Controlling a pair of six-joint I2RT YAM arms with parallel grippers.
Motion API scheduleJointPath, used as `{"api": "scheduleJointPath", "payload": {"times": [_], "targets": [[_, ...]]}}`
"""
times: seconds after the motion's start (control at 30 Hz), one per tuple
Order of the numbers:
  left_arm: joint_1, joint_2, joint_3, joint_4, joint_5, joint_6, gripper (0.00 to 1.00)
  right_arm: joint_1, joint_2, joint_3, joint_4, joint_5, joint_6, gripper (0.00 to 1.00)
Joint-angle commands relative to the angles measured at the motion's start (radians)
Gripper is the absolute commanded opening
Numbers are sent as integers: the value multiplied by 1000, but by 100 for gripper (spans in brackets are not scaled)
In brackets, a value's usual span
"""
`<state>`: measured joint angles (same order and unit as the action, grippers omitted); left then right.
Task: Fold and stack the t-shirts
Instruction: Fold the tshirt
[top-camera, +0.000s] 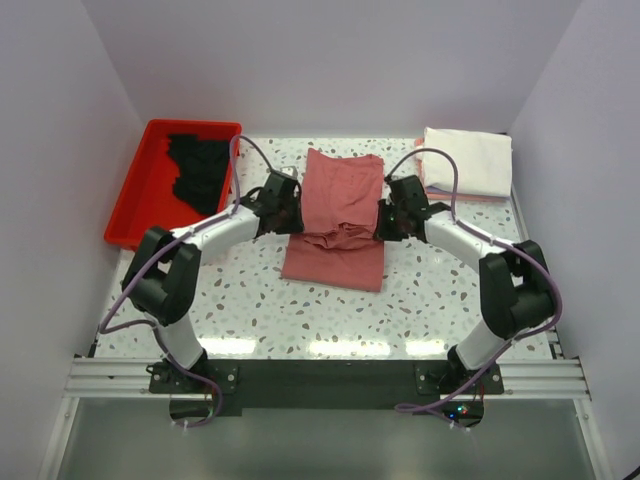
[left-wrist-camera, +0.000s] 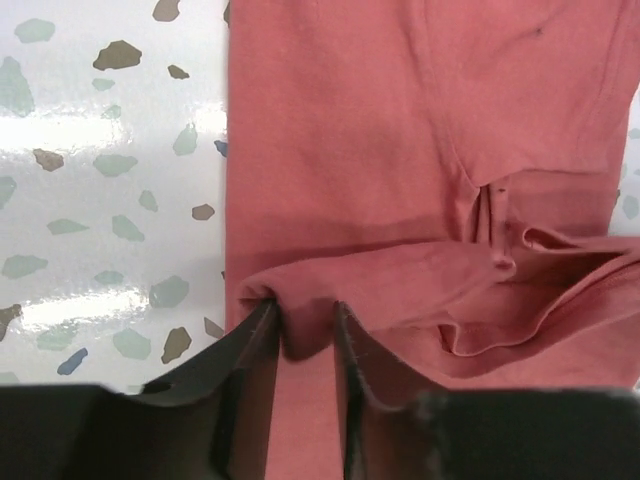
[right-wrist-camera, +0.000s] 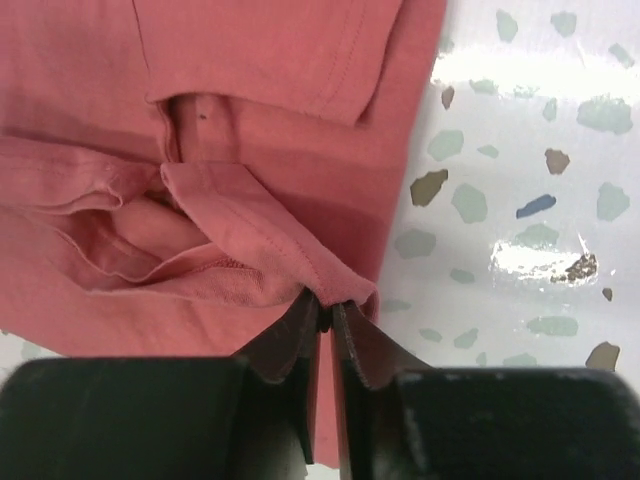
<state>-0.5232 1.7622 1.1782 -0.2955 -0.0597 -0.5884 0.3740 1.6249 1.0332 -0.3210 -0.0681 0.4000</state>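
A dusty-rose t-shirt (top-camera: 340, 215) lies in the middle of the table, its near part folded up over itself into a rumpled ridge. My left gripper (top-camera: 284, 212) is at the shirt's left edge. In the left wrist view the gripper (left-wrist-camera: 305, 310) has a thick fold of the shirt (left-wrist-camera: 400, 150) between its open jaws. My right gripper (top-camera: 392, 220) is at the shirt's right edge. In the right wrist view the gripper (right-wrist-camera: 325, 300) is pinched on the hemmed fold of the shirt (right-wrist-camera: 250, 60). Black shirts (top-camera: 200, 168) lie in a tray. A white shirt (top-camera: 468, 158) tops a pinkish stack.
The red plastic tray (top-camera: 128, 215) stands at the back left, close to my left arm. The folded stack (top-camera: 470, 195) sits at the back right corner. White walls close in the table on three sides. Speckled tabletop (top-camera: 300, 310) shows in front of the shirt.
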Motion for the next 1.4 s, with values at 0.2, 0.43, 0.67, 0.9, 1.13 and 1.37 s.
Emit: {"api": "scheduleJointPath", "payload": {"times": [0.2,0.43,0.67,0.9,1.13,1.37], "targets": [[19,-101,32,22,-5,18,98,-9,-42,90,-1,-38,-46,58],[19,-256,-75,36,-23,-25,100,-7,-129,18,8,-183,-67,99],[19,-392,-236,30,-20,-50,100,-7,-226,-91,36,-231,-61,99],[17,-469,-371,59,55,-53,100,-9,-474,-225,89,-63,-29,99],[17,-425,-476,131,149,-65,98,-7,-654,-373,99,122,53,99],[17,-348,-511,199,253,-68,78,-7,-611,-387,62,122,46,99]]}}
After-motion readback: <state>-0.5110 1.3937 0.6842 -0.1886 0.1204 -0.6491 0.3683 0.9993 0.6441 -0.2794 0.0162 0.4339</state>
